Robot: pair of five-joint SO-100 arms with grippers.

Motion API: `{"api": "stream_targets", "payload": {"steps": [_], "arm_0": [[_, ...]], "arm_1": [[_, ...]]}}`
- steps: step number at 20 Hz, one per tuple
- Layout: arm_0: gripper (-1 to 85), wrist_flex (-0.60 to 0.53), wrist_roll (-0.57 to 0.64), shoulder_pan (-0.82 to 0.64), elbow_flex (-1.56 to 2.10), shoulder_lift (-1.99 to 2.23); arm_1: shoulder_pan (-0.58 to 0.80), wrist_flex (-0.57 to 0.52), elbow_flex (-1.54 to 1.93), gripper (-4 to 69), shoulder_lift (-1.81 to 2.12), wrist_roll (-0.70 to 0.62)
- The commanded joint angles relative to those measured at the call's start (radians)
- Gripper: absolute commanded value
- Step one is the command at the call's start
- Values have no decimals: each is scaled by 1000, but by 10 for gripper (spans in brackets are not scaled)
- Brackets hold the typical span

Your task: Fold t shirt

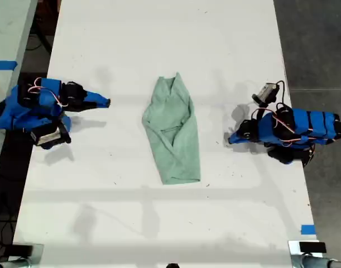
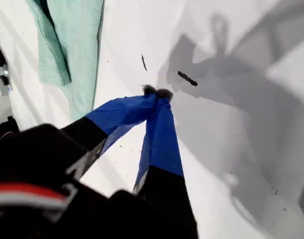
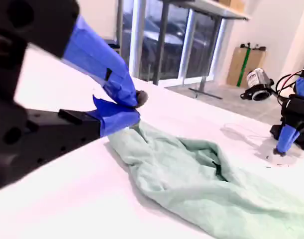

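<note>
The pale mint-green t shirt [image 1: 173, 131] lies wrinkled and folded into a long strip in the middle of the white table [image 1: 159, 33], narrower end toward the far edge. It also shows as the t shirt [image 2: 74, 45] and the t shirt [image 3: 201, 179]. My first gripper [image 1: 231, 138] is at the exterior view's right, shut, tips down at the table surface, apart from the cloth; its tips [image 2: 156, 92] meet with nothing between them. My second gripper [image 1: 107, 103] at the exterior view's left points level toward the shirt, shut and empty [image 3: 134, 104], short of the cloth.
Blue tape marks sit at the exterior view's left edge [image 1: 3, 65] and lower right [image 1: 307, 229]. Small dark specks [image 2: 187, 78] mark the table by my first gripper. Dark floor [image 1: 315, 44] runs along the table's right edge in the exterior view.
</note>
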Motion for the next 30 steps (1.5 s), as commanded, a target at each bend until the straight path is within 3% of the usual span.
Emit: {"api": "stream_targets", "payload": {"steps": [1,30], "arm_0": [[-3,-31,0,51,195,109],[-2,-15,-12,37,215,107]], "arm_1": [[15,-21,11,-21,8,-20],[14,-28,15,-21,8,-14]]}}
